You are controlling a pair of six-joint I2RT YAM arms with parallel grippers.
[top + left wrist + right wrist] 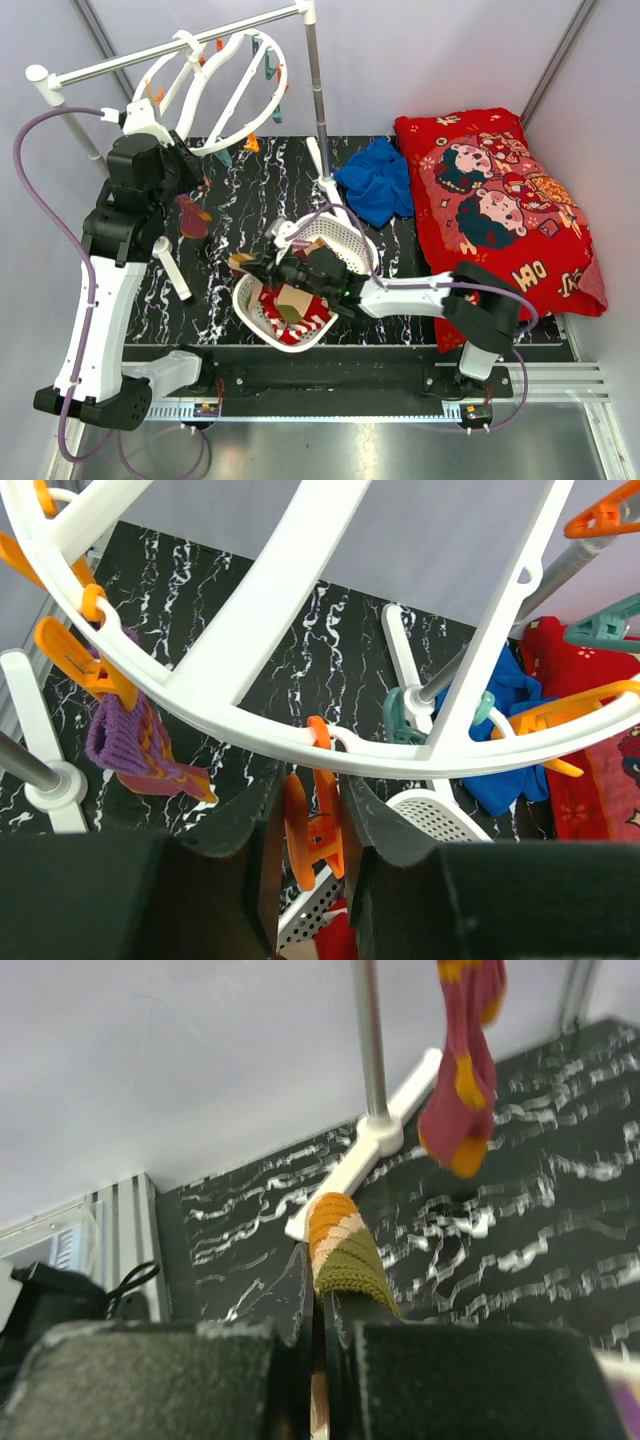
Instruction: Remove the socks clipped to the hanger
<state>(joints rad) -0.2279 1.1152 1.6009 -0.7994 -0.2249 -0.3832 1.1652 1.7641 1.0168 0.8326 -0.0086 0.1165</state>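
The white ring hanger hangs from a rack rod at the back left, with orange and teal clips on its rim. My left gripper is raised under the rim, its jaws pressed on both sides of an orange clip that holds no sock. A maroon-purple sock with orange patches hangs from another orange clip to the left; this sock also shows from above. My right gripper is shut on an orange, peach and olive sock, above the basket's left rim.
A white perforated basket at the table's middle front holds red and striped socks. The rack's upright pole and white feet stand on the black marbled table. A blue cloth and red cartoon pillow lie at the right.
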